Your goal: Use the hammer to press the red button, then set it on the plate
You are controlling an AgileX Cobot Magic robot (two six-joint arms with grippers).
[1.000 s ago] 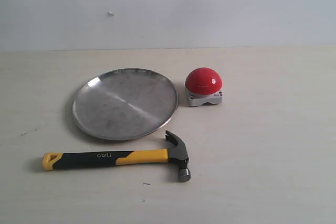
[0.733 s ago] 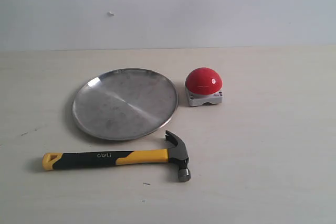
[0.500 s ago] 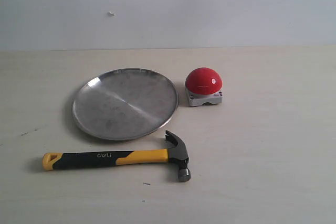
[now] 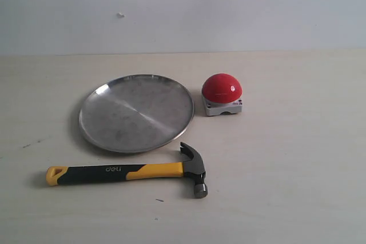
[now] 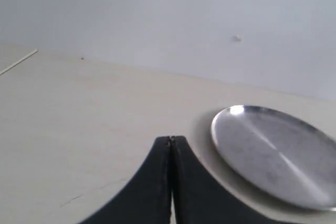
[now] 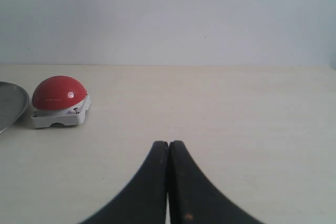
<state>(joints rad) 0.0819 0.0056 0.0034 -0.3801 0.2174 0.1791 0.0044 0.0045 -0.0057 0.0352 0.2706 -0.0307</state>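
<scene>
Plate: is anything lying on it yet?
Nothing: the plate shows only its bare, scuffed surface in the exterior view. The hammer lies on the table by its rim, the red button beside it. Underneath is hidden.

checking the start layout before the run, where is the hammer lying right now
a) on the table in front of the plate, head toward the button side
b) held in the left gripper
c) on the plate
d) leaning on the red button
a: the hammer lies flat on the table, clear of the plate, its head on the side of the red button, with no gripper on it.
</scene>
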